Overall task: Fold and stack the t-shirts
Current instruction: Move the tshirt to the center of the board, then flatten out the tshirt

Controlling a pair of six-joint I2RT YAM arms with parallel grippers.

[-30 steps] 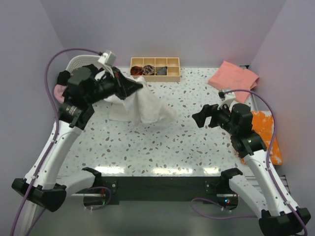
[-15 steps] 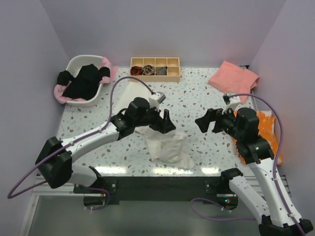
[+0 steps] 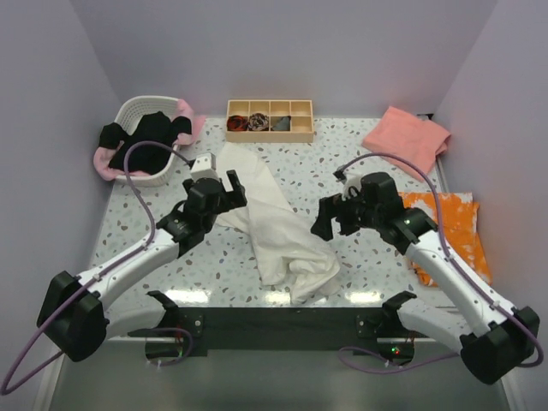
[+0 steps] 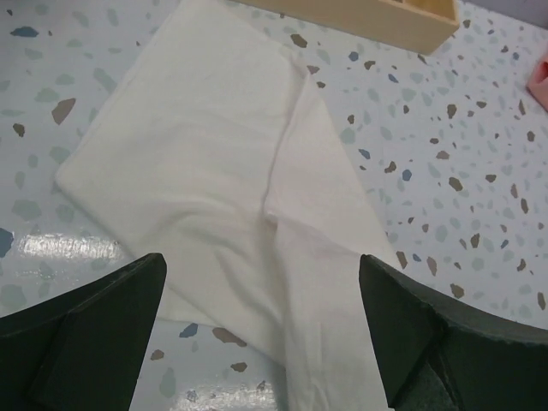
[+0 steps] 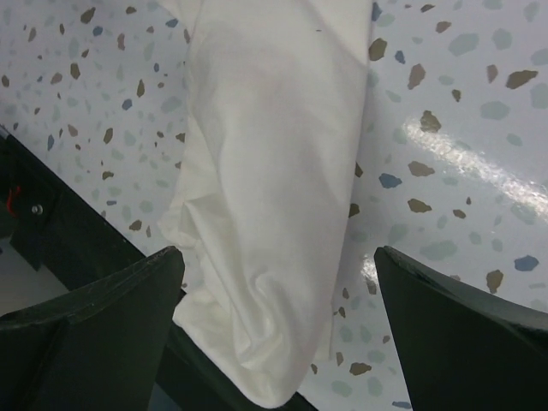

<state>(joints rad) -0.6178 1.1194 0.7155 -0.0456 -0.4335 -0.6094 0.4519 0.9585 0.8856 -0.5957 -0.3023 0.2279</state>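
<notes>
A cream-white t-shirt (image 3: 276, 224) lies loosely in a long diagonal strip across the middle of the table, and its crumpled near end reaches the front edge. My left gripper (image 3: 231, 187) hovers open above the shirt's far left part (image 4: 214, 154), with nothing between its jaws (image 4: 261, 259). My right gripper (image 3: 321, 218) is open just right of the shirt and looks down on the bunched near end (image 5: 265, 180), jaws (image 5: 278, 253) empty. A salmon-pink t-shirt (image 3: 407, 133) lies at the back right. A black t-shirt (image 3: 145, 141) and a light pink one (image 3: 104, 163) fill the white basket (image 3: 137, 109).
A wooden compartment tray (image 3: 270, 120) with small rolled bundles stands at the back centre, its edge showing in the left wrist view (image 4: 368, 21). An orange patterned cloth (image 3: 449, 231) lies at the right edge. The dark front rail (image 5: 34, 205) borders the table.
My left arm carried the cream shirt from near the basket to the table's middle, let go of it and drew back left. My right arm swung in toward the shirt.
</notes>
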